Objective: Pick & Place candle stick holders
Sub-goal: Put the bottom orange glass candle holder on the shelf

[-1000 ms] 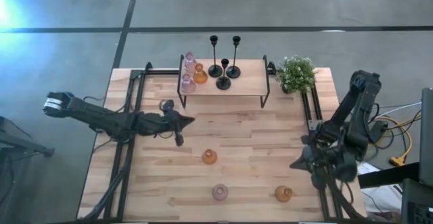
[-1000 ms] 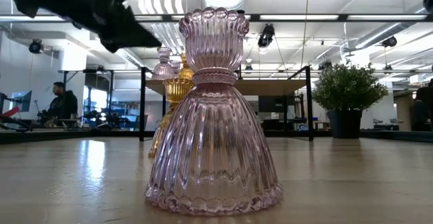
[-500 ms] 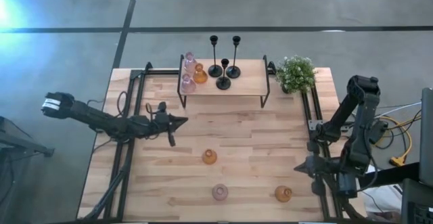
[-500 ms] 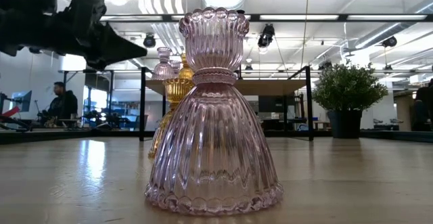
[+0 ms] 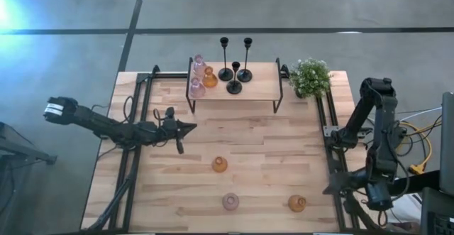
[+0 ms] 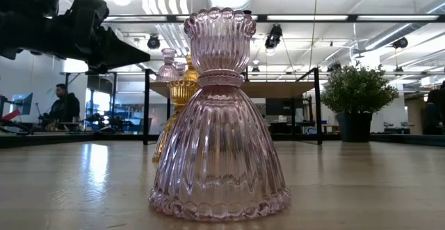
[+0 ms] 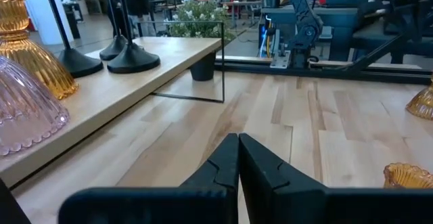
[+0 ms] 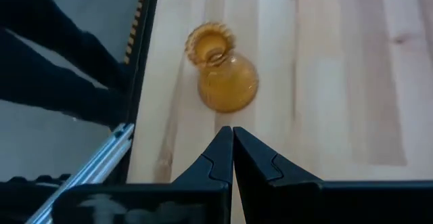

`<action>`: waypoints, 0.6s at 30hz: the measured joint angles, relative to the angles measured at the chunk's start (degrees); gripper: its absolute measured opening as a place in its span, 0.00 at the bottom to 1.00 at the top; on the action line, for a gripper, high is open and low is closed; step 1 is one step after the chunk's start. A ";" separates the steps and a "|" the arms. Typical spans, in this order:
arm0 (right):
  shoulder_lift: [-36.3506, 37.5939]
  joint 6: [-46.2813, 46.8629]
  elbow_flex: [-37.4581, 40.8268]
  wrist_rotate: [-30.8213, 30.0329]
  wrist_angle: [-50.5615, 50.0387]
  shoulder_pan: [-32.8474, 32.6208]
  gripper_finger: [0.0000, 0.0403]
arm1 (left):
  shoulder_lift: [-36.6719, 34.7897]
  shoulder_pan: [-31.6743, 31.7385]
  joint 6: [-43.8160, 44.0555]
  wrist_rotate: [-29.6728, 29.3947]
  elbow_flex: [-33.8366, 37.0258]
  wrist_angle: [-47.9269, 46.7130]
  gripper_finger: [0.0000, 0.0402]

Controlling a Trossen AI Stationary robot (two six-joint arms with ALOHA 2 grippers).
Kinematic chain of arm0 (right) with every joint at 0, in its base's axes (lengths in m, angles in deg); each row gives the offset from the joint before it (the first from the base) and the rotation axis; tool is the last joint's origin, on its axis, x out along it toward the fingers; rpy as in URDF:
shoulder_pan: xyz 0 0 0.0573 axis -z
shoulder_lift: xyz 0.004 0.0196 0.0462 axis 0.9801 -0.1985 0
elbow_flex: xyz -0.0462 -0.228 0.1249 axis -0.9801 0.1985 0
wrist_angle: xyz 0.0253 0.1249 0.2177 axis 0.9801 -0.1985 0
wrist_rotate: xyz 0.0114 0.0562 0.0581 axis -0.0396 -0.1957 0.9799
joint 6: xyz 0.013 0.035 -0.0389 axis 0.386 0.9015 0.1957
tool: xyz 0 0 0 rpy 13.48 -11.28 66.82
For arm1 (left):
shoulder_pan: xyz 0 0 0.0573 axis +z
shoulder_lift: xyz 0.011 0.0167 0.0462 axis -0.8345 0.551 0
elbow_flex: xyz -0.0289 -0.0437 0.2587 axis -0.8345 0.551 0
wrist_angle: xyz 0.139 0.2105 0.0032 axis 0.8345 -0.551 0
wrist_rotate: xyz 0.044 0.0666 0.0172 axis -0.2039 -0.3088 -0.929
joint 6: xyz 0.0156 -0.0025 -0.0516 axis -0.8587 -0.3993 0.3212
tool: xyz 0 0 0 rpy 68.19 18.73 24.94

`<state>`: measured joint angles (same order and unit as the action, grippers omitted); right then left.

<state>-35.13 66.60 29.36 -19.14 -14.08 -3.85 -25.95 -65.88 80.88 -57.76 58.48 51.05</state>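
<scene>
Both pincers are shut and nothing's gripped: left pincer is parked mid-worktop, right pincer is hung beside an amber holder, probably lined up for pickup.

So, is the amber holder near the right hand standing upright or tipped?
Upright: the amber holder stands on its wide base, cup upward, in front of the shut right hand.
</scene>
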 joint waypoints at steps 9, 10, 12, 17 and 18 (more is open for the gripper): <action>-5.39 -8.70 0.00 7.47 6.59 2.57 0.02 | 0.02 0.00 0.00 0.02 0.00 -1.29 0.03; -5.64 -10.05 0.00 8.71 7.35 3.08 0.02 | 0.02 0.00 0.00 0.02 0.00 -1.44 0.03; -6.07 -11.73 0.00 10.73 8.29 3.95 0.02 | 0.02 0.00 0.00 0.02 0.00 -1.41 0.03; -6.06 -14.87 0.38 12.90 8.52 6.85 0.02 | 0.02 0.00 0.02 0.02 0.00 -1.58 0.03; -5.84 -16.43 0.65 14.79 8.39 7.87 0.02 | 0.02 0.00 0.00 0.02 0.00 -1.77 0.03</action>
<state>-40.98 50.18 30.02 -4.34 -5.69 4.02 -25.93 -65.88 80.88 -57.74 58.48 49.28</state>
